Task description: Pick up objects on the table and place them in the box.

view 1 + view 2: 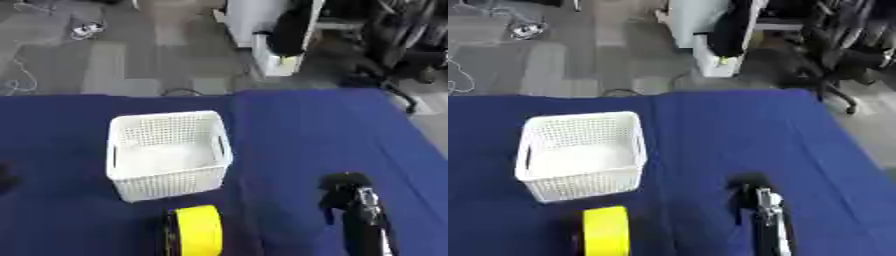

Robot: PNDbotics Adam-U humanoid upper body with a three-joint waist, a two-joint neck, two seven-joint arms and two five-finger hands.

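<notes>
The right robot hand (pixel 347 187) is sitting low on the right side of the blue surface (pixel 306 130), coming in from the bottom edge. It's just a dark blob from up here, so honestly I can't tell whether the fingers are curled or straight, and I don't see anything in it. The left one doesn't really show; there's a dark smudge at the left edge, but I wouldn't call it a hand.

The thing to grab looks like the yellow object (pixel 199 231) with a black side, standing on edge like a roll or a wheel, just in front of the white basket (pixel 166 150), near its front wall. The basket looks empty inside, so I'd guess we're at the start.

How I'd do it: the yellow object is well to the left of the hand, so swing across first, staying high enough not to clip it. It may roll or tip if nudged, so come down from above and close across its flat faces. Then lift straight up, clear the basket's front rim, and let go over the middle.
</notes>
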